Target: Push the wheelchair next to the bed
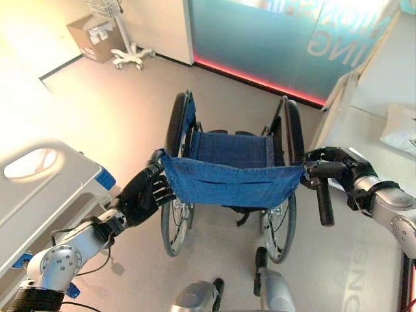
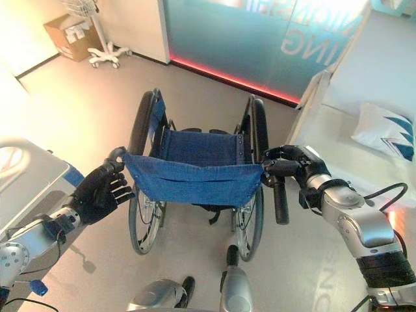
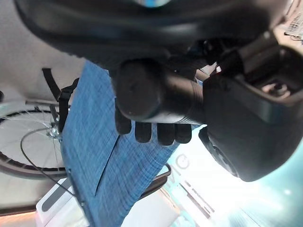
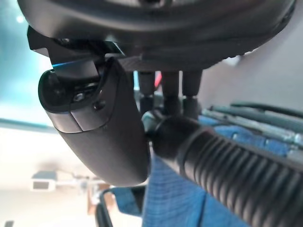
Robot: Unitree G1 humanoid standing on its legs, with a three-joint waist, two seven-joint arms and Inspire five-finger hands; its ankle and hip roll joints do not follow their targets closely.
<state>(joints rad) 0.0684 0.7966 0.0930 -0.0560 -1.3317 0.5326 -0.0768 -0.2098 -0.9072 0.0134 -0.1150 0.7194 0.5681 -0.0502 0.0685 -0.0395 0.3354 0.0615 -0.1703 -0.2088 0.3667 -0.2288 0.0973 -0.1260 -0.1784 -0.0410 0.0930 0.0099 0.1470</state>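
Observation:
A wheelchair (image 1: 227,179) with a blue cloth back and seat stands on the floor right in front of me, facing away. My left hand (image 1: 140,195) is shut on its left push handle (image 3: 151,92), fingers curled around the handle. My right hand (image 1: 338,166) is shut on the top of the right push handle, whose black ribbed grip (image 1: 324,201) hangs down below the hand and also appears close up (image 4: 227,165). A white bed (image 2: 364,84) with a pillow (image 2: 383,133) stands to the right of the wheelchair, its end board (image 1: 335,107) near the right wheel.
Another white bed end (image 1: 39,175) is at my left. A cardboard box (image 1: 91,36) and a white wheeled stand (image 1: 127,52) stand at the far left. A teal glass wall (image 1: 260,39) with a red light strip closes the far side. Open floor lies ahead of the wheelchair.

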